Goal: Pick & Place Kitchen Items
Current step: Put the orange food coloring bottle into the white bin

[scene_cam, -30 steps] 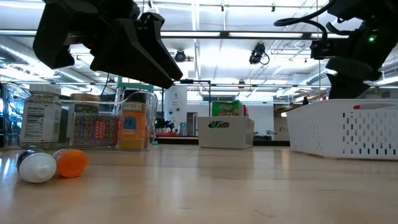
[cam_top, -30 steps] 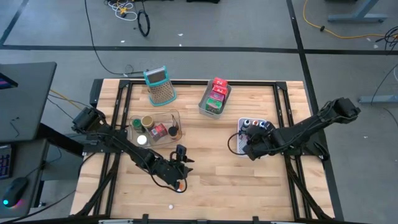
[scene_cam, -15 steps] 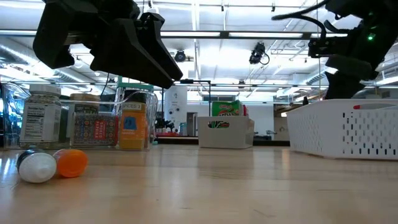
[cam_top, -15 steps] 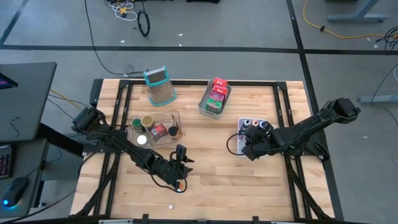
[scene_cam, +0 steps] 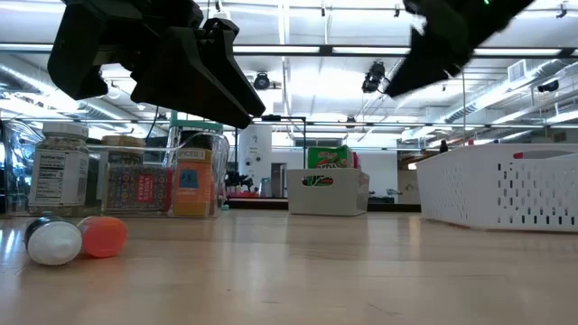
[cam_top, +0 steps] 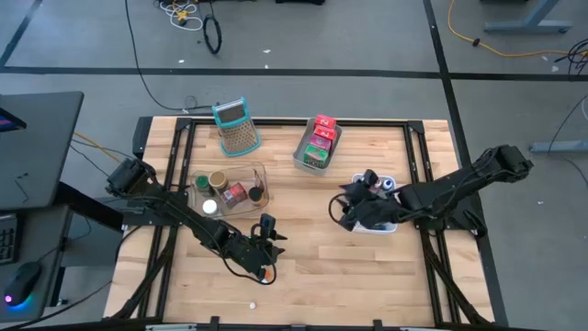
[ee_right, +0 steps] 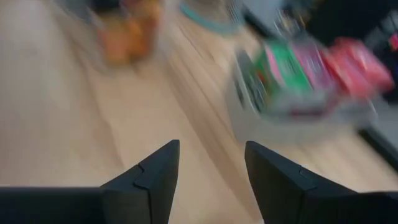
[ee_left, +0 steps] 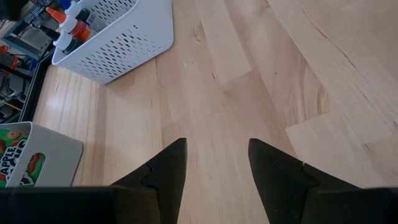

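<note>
Right gripper [cam_top: 342, 208] swung off the white basket [cam_top: 378, 226], seemingly empty-fingered

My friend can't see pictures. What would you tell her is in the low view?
A wooden table seen from its own height. A small bottle with an orange cap lies at left, jars behind it, and a white basket at right. Dark robot arms hang overhead.

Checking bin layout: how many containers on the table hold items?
3: clear tub with jars at left, grey bin with packets at back centre, white basket with bottles at right, partly under the right arm.
</note>
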Tool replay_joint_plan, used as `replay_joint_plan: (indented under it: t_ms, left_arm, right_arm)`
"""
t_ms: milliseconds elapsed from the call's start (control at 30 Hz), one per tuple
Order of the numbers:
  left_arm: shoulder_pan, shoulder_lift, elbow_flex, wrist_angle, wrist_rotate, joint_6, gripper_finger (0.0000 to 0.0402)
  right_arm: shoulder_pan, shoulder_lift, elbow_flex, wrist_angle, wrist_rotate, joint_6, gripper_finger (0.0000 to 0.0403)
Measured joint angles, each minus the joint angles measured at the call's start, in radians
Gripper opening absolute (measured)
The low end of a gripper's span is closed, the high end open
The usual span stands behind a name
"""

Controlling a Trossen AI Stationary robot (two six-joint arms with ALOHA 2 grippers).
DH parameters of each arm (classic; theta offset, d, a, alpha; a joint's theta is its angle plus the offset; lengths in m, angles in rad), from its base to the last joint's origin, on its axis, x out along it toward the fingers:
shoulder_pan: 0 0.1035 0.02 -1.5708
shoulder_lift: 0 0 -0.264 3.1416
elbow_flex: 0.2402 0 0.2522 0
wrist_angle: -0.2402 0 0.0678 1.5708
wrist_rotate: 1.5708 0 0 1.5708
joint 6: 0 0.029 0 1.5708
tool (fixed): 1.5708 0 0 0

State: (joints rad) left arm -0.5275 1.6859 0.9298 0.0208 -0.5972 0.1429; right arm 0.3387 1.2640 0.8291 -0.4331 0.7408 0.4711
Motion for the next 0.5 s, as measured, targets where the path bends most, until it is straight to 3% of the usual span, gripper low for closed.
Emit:
replay_joint_plan:
  t_ms: [200,400,500]
  left_arm:
    - [0.000,0.000,0.000,0.000,0.000,0.000,0.0181]
    - [0.000,0.000,0.000,0.002,-0.002,0.000,0.0181]
    - [0.003,0.000,0.000,0.085,-0.037,0.017,0.0181]
  right_arm:
    - [0.000,0.000,0.000,0.333,-0.102,-0.271,0.0194]
    - [0.000,0.000,0.000,0.559,-0.211,-0.377,0.0194]
    - [0.000,0.000,0.001,0.612,-0.233,-0.408,0.0194]
